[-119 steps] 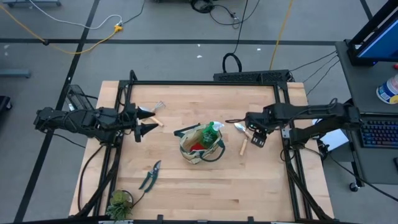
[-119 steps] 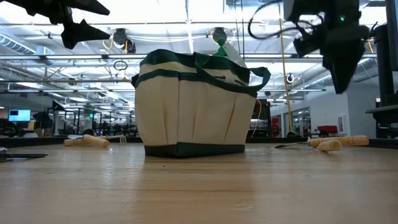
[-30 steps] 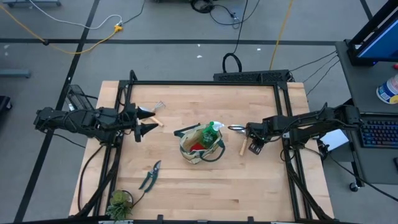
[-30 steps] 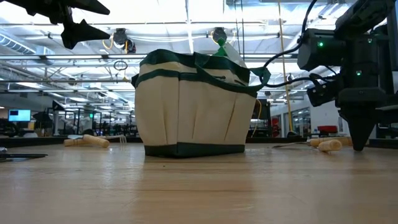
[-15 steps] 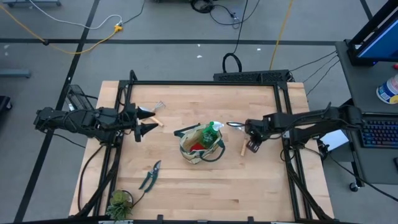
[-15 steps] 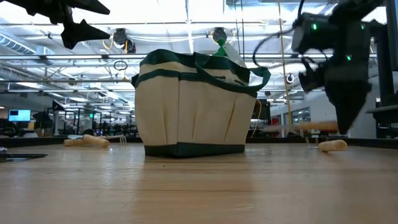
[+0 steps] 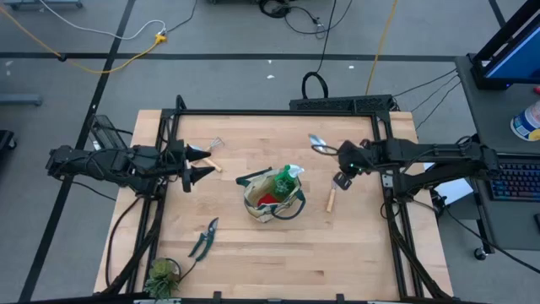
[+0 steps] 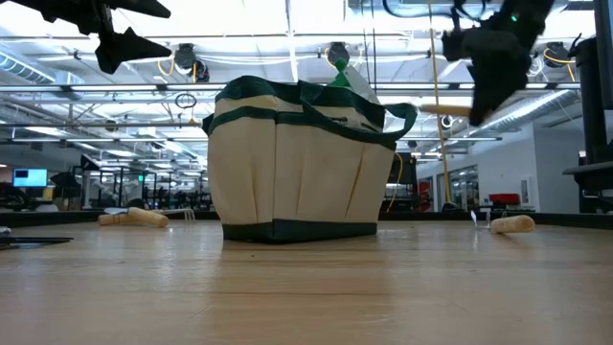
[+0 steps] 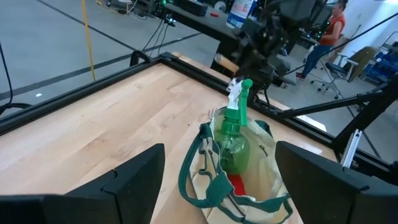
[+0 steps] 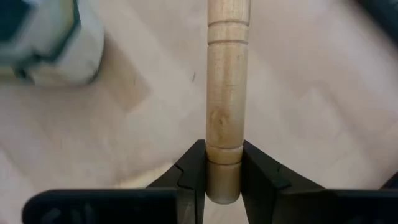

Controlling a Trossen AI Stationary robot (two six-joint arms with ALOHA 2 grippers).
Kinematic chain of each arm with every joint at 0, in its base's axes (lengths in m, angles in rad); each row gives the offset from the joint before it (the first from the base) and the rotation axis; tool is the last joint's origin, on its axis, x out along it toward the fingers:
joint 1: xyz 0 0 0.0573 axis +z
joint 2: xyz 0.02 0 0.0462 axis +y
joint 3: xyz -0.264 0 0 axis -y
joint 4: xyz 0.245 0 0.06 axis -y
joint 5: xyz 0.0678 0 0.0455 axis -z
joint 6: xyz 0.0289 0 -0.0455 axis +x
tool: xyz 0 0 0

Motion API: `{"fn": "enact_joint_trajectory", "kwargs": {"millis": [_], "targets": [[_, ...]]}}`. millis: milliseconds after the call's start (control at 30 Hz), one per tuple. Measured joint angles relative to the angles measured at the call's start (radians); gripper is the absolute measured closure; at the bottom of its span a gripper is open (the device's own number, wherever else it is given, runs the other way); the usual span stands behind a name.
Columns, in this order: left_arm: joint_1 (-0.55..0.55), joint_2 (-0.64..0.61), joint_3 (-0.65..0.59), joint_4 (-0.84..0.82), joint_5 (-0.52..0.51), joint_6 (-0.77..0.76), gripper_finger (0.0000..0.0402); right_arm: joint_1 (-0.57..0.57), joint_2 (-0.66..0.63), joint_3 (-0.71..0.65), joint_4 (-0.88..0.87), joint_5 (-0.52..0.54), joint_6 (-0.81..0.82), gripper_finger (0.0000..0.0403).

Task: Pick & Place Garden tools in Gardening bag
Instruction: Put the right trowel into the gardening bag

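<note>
The right hand (image 10: 222, 171) pinches a trowel (image 7: 321, 147) by its wooden handle, lifted off the desk (image 7: 253, 253) at about two o'clock from the bag (image 7: 272, 196). The left hand (image 7: 198, 165) hangs spread at the bag's nine o'clock. A bottle (image 9: 235, 124) and glove (image 9: 239, 185) sit in the bag; shears (image 7: 203, 239) lie at its seven o'clock.

A beige canvas bag (image 7: 272, 201) with dark green trim and handles sits mid-tabletop on a pale, light-grained wooden table (image 7: 253, 253). Inside it are a green spray bottle (image 7: 286, 179) and something red. The black right gripper (image 10: 222, 169) clamps a light tan wooden handle (image 10: 226, 93). Dark-handled shears (image 7: 203, 239) and a green leafy plant (image 7: 162, 275) lie near the table's front left corner.
</note>
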Motion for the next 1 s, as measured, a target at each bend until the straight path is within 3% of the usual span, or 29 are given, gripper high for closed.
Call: {"fn": "enact_joint_trajectory", "kwargs": {"millis": [267, 433, 667, 1000], "targets": [[0.0, 0.0, 0.0, 0.107, -0.001, -0.003, 0.0091, -0.041, 0.0, 0.138, 0.056, 0.233, -0.159, 0.0342], [0.0, 0.001, 0.0, 0.18, -0.004, -0.003, 0.0091, -0.076, 0.0, 0.168, 0.23, 0.349, -0.361, 0.0342], [0.0, 0.042, 0.0, 0.26, -0.08, -0.095, 0.0091, -0.122, 0.007, 0.168, 0.572, 0.378, -0.736, 0.0342], [0.0, 0.169, 0.0, 0.413, -0.104, -0.246, 0.0091, -0.139, 0.012, 0.168, 0.96, 0.428, -1.242, 0.0342]]}}
